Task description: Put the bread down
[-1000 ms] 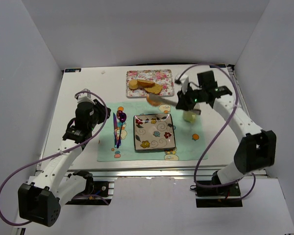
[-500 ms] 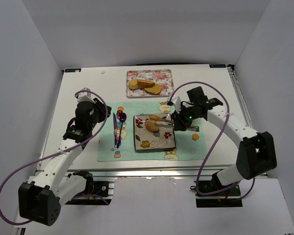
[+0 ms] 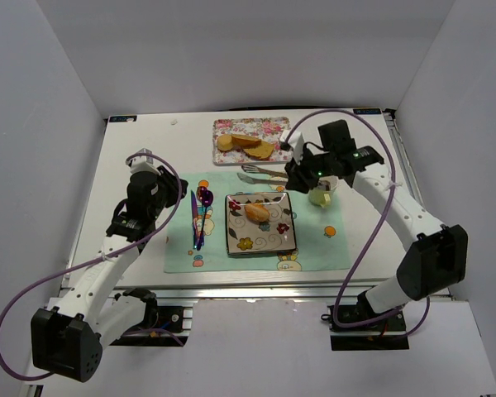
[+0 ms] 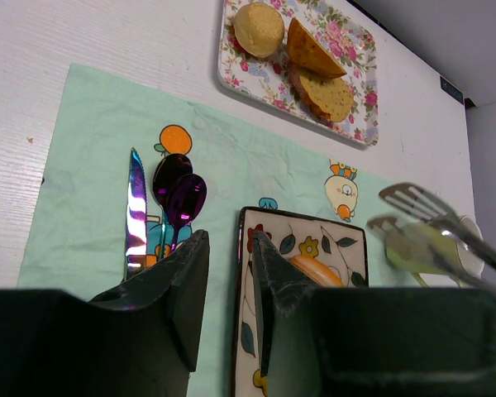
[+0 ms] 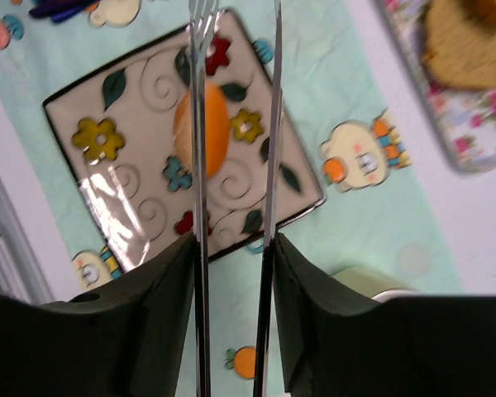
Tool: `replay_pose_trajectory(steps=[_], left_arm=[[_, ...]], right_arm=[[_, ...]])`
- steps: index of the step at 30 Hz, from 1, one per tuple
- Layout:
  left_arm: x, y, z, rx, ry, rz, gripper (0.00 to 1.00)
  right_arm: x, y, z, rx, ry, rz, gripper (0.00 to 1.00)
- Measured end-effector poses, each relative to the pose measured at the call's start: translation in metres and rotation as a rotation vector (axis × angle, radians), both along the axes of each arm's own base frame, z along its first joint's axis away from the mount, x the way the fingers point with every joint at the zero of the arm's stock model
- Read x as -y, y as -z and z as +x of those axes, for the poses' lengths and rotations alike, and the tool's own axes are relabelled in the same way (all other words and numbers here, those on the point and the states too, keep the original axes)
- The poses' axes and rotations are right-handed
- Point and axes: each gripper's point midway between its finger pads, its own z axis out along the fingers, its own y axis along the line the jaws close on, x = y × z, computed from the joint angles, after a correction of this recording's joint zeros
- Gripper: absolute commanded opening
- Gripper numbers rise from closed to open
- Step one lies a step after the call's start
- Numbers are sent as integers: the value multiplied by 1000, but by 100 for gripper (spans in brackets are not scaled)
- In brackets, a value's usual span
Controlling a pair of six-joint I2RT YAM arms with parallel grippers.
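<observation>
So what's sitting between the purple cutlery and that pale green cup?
In the top view, the square plate with one bread roll on it lies between the purple cutlery and the cup, all on the green placemat.

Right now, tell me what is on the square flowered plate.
One oval bread roll lies on the square flowered plate, near its far side. The tongs are off it; under the roll is hidden.

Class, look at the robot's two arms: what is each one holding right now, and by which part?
The right pincer grips metal tongs by their middle; the tong tips are apart and hold nothing. The left pincer holds nothing.
</observation>
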Motion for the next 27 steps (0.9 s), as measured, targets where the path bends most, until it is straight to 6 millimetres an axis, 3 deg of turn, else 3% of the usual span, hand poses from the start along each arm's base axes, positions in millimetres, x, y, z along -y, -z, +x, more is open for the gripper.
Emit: replay_pose_trajectory(steps=[5, 9, 13, 19, 27], left_arm=[[0, 0, 0, 0, 0, 0, 38], [0, 0, 0, 0, 0, 0, 38], [0, 0, 0, 0, 0, 0, 38], [0, -2, 0, 5, -1, -1, 38], [0, -2, -1, 6, 0, -2, 38]], right_arm=[[-16, -17, 50, 108, 37, 13, 42], [-29, -3, 107, 185, 68, -49, 42], [-37, 22, 146, 254, 63, -137, 43], [-45, 48, 175, 318, 46, -233, 44], [-50, 48, 186, 381, 49, -267, 44]])
